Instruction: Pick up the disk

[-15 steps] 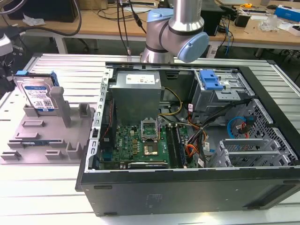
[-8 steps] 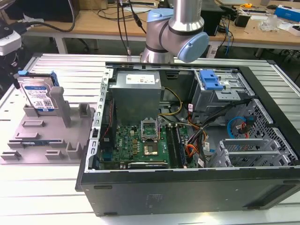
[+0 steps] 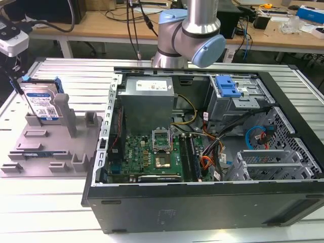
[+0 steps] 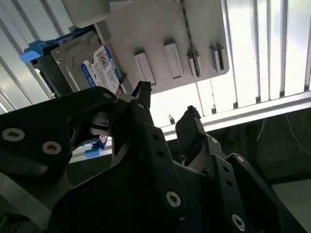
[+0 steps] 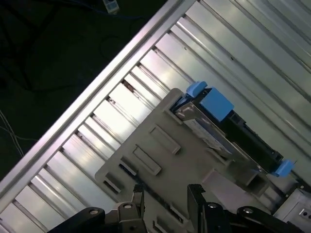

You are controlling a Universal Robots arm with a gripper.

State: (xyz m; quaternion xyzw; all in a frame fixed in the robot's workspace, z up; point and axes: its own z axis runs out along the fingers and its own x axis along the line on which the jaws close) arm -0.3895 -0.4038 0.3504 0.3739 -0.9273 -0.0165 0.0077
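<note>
The disk (image 3: 43, 104) stands on edge in the grey tray (image 3: 50, 152) at the exterior view's left, its white-and-blue label facing out and blue rails on its sides. My gripper (image 3: 14, 76) hangs just above and to the left of it. In the second wrist view the black fingers (image 4: 142, 92) are apart, so the gripper (image 4: 166, 102) is open with nothing between them; the disk (image 4: 95, 65) lies beyond their tips on the tray (image 4: 146, 29). The first wrist view shows the gripper (image 5: 165, 193) over the tray (image 5: 160, 160), short of the disk (image 5: 206, 128).
An open computer case (image 3: 202, 152) fills the middle and right of the ribbed metal table (image 3: 50, 212), with a blue bracket (image 3: 227, 86) inside. The arm's base (image 3: 187, 30) rises behind it. The table edge (image 5: 97, 97) runs close to the tray.
</note>
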